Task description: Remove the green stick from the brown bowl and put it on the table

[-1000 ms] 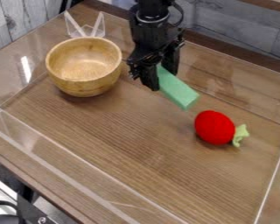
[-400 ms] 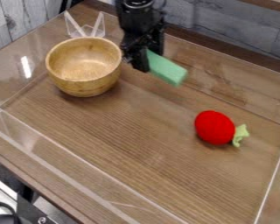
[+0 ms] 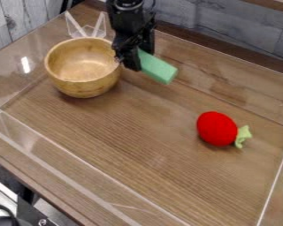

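Observation:
The green stick [image 3: 161, 69], a small light-green bar, hangs tilted just over the table [image 3: 120, 150], close to the right rim of the brown bowl [image 3: 64, 86]. My gripper [image 3: 133, 60] points down from above and is shut on the stick's left end, right next to the bowl's rim. The bowl stands at the back left, and its pale inside holds nothing that I can see. The black fingers hide the gripped end of the stick.
A red strawberry toy [image 3: 217, 128] with a green leaf lies on the table at the right. Low clear plastic walls [image 3: 17, 132] run round the table's edges. Some pale thin pieces [image 3: 82, 26] stand behind the bowl.
My gripper has carried the green stick leftwards and a little towards the back, from the middle of the table to beside the bowl's right rim. Bowl and strawberry have not moved.

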You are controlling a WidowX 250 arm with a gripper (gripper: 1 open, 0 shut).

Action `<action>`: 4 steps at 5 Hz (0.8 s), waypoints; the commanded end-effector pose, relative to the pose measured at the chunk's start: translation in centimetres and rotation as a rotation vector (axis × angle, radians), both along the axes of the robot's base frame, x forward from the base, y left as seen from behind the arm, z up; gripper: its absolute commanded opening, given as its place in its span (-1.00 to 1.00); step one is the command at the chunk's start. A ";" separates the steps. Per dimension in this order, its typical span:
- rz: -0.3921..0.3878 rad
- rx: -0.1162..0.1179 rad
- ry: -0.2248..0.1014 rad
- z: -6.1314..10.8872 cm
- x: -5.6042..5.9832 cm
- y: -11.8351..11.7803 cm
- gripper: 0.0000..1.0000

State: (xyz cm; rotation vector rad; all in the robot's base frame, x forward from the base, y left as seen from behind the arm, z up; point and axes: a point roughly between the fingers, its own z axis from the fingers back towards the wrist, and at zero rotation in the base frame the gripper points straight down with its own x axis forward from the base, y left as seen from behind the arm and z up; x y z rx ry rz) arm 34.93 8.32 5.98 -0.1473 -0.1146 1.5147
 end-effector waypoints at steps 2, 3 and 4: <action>-0.006 0.022 -0.042 0.7 -0.4 0.2 1.00; -0.030 0.035 -0.041 -0.4 -0.7 -0.2 1.00; -0.017 0.042 -0.041 0.0 -0.5 1.6 -1.00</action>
